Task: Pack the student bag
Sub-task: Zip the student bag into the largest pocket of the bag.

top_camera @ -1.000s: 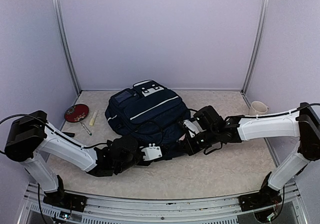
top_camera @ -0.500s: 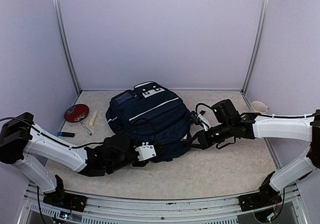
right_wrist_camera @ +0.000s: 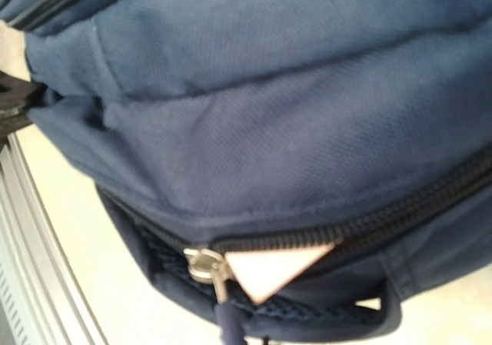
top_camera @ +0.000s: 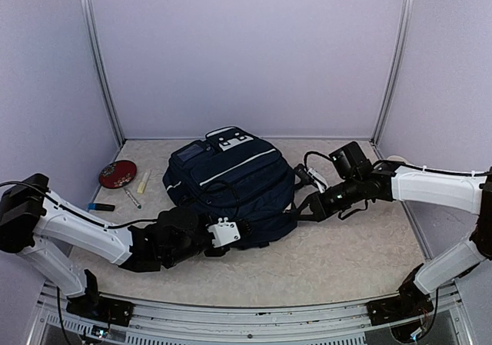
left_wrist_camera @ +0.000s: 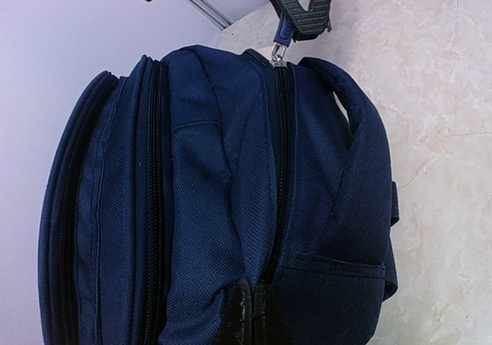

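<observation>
**Student bag (top_camera: 231,177) zipped part of the way, loose bits outside**

The student bag lies flat on the worktop (top_camera: 330,262), striped front up, its top handle close to the back wall. The left hand (left_wrist_camera: 247,318) has its fingers pressed together on the fabric at the near end, pinning it. The right hand (top_camera: 299,213) is at the bag's right flank and looks clamped on the zip pull (right_wrist_camera: 224,312). Its fingertips are out of its own camera's shot, so that's a read, not a certainty.

The slider (right_wrist_camera: 201,265) sits beside a small pale triangle of gap, and the zip beyond the slider is open. Opening or closing? Can't say from this.

By the left wall lie a red disc (top_camera: 118,174), a pen (top_camera: 132,198) and a yellow stick (top_camera: 144,180). If they belong inside, packing isn't finished. Bare worktop runs along the near rail and out right. The left side is tighter.
</observation>
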Controlling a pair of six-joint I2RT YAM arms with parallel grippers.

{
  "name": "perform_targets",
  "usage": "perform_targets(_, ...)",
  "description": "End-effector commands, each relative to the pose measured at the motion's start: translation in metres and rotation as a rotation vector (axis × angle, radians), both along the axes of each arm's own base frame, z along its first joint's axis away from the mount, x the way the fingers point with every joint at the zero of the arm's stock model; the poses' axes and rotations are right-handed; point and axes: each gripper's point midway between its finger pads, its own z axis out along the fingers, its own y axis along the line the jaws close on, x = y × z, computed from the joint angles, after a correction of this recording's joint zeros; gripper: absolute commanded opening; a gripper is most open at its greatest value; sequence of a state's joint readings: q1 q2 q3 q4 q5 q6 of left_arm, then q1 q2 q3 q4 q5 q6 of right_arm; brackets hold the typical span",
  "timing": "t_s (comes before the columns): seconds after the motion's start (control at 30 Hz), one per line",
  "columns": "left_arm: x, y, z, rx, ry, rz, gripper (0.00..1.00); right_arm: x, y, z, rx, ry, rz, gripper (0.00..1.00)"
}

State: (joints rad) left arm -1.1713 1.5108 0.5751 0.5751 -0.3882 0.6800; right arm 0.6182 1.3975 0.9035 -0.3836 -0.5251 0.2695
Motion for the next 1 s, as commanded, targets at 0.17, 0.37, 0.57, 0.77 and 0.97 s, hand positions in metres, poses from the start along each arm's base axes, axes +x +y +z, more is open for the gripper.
perform_targets(0.17, 0.012, 0.057, -0.043, 0.211, 0.042, 0.176, 0.00, 0.036, -0.034, -0.009, -0.113, -0.066, -0.150, 0.00)
perform_targets(0.37, 0.007, 0.046, -0.032, 0.139, 0.074, 0.154, 0.38, 0.003, 0.034, -0.024, 0.002, -0.077, 0.036, 0.00)
perform_targets(0.57, -0.021, -0.002, 0.023, -0.018, 0.004, -0.057, 0.72, -0.019, 0.076, -0.019, 0.066, -0.078, 0.122, 0.00)
perform_targets(0.77, -0.002, -0.021, 0.000, 0.104, -0.067, -0.026, 0.72, -0.030, 0.092, -0.003, 0.078, -0.109, 0.160, 0.00)
perform_targets(0.97, 0.033, -0.026, -0.006, 0.141, -0.126, 0.048, 0.60, -0.034, 0.091, 0.011, 0.110, -0.110, 0.159, 0.00)
